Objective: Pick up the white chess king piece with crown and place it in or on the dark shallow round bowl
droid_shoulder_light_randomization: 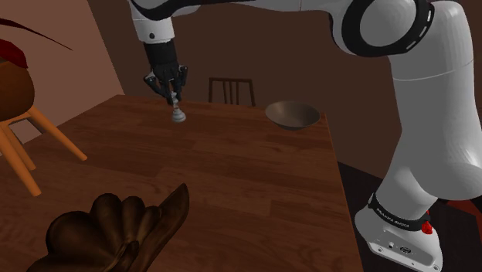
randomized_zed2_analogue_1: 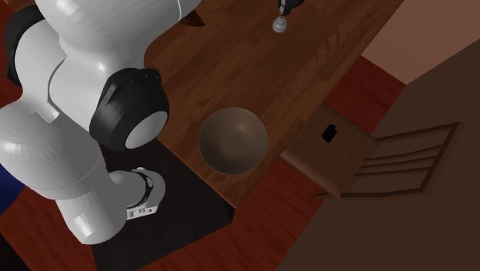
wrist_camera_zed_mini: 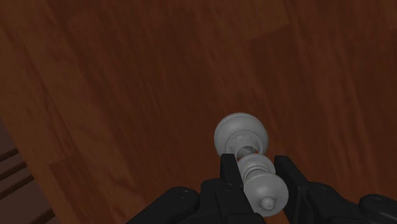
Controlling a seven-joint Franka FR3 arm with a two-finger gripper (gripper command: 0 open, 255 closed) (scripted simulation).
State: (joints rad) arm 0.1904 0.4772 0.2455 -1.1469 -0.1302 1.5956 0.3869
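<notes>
Right at the gripper (droid_shoulder_light_randomization: 173, 93), the two black fingers (wrist_camera_zed_mini: 228, 177) are clamped on the one chess king (wrist_camera_zed_mini: 249, 159), one on each side of its upper stem just below the knobbed crown. The piece is pale grey-white and hangs base-down from the gripper. Its round foot is low over the brown wooden surface (droid_shoulder_light_randomization: 232, 178), but whether it touches the wood I cannot tell. From the wrist camera the foot lies beyond the fingertips and the crown nearest the hand.

Away from the gripper, well apart from it and toward the side of the arm's stand (droid_shoulder_light_randomization: 398, 232), sits one shallow round bowl (droid_shoulder_light_randomization: 292, 116), dull brown. It rests on the surface near its far edge with nothing in it. Past the gripper and beyond that edge stands one dark wooden chair (droid_shoulder_light_randomization: 231, 90) with a slatted back. One small black object (randomized_zed2_analogue_1: 331, 132) lies on its seat.

On the gripper's other side, on the surface, is one round brown plant pot on orange legs (droid_shoulder_light_randomization: 23, 147). Much farther from the gripper, at the near end of the surface, lies one dark brown ribbed, shell-like thing (droid_shoulder_light_randomization: 116, 232).
</notes>
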